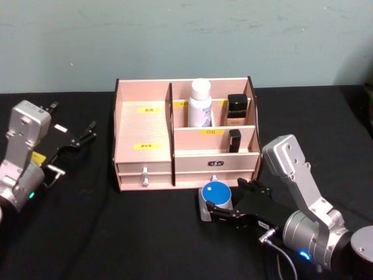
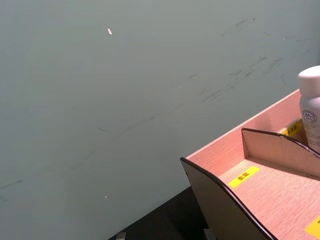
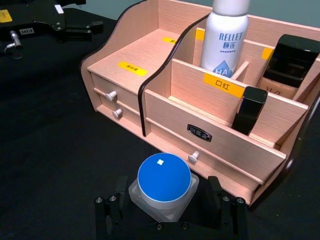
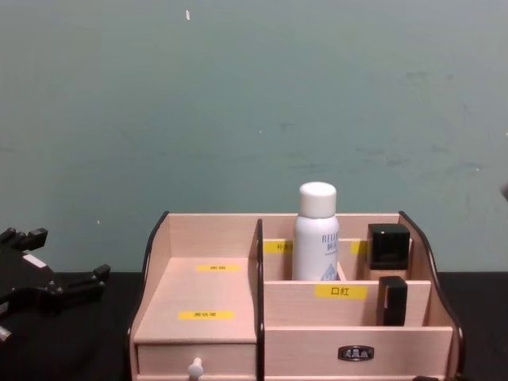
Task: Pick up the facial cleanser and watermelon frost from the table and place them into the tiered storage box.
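The right hand (image 1: 224, 207) is open around a small blue-lidded jar (image 1: 216, 195) on the black table (image 1: 145, 233), just in front of the storage box (image 1: 145, 151). A white bottle (image 1: 200, 104) stands in a rear compartment. The left hand (image 1: 87, 133) rests released, left of the box.

1. A robot test bench in a lab, staged rather than lived in
2. A black cloth (image 1: 145, 233) covers the table across the lower frame
3. A bare, scuffed grey-green wall (image 4: 254, 103) fills the upper frame
4. One labelled cosmetics organiser (image 1: 143, 125) stands at centre like a prop
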Available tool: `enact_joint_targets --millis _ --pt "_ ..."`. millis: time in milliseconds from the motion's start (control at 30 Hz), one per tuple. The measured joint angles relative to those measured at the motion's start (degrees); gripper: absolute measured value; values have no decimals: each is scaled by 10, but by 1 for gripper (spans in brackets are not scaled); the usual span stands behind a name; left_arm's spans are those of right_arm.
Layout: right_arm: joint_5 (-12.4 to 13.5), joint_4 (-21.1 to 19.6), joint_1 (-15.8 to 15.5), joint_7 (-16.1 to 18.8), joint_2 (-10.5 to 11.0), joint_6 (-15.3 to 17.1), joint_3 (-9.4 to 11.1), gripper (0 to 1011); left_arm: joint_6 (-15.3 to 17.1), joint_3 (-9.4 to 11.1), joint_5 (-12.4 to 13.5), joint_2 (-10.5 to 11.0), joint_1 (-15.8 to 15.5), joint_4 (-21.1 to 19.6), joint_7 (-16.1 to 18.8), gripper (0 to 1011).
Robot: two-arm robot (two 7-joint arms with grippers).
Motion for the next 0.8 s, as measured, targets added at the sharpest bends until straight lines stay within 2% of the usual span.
enact_joint_targets --millis 800 --pt "-13 38 22 22 -18 -4 -6 1000 0 0 0 0 0 0 0 1001"
